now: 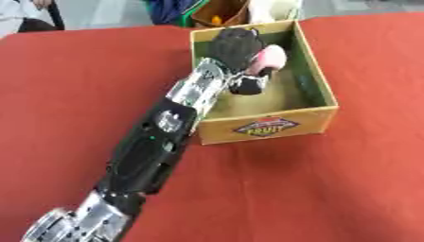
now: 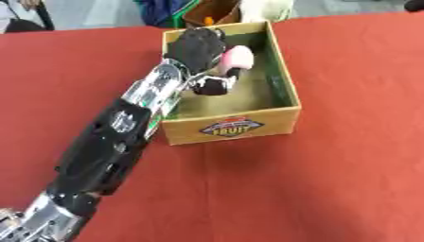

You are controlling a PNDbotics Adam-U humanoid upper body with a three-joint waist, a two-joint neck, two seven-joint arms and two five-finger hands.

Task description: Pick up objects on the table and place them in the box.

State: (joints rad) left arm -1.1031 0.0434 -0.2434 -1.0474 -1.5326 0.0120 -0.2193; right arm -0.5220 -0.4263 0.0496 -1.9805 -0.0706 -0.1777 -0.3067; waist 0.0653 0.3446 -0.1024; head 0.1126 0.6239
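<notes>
Left hand (image 1: pixel 236 47): reaches in over the near-left wall of the box, fingers curled round a pale pink rounded object, thumb side turned down.
Pink object (image 1: pixel 270 59): held at the hand's right side, above the box interior, near the back half; not seen touching the floor or the walls.
Box (image 1: pixel 319 78): open-topped, green lining, printed label on the front face directly below and ahead of the wrist; floor under the hand appears bare.
Forearm (image 1: pixel 149 151): crosses the near-left corner of the box; appears touching or just beside the rim, cannot tell which.
Right hand: not in view.
Tablecloth (image 1: pixel 331 189): red; no further loose objects visible around the hand.
Step in hand: judged to be the release of the object into the box.
Method advised: lower the hand until the object sits close to the floor, then straighten the fingers, so the round shape does not bounce or roll.
Clearance: keep the object to the right of the hand, well inside the walls.
Risk: forearm against the rim could drag the box on withdrawal; lift straight up before pulling back.
</notes>
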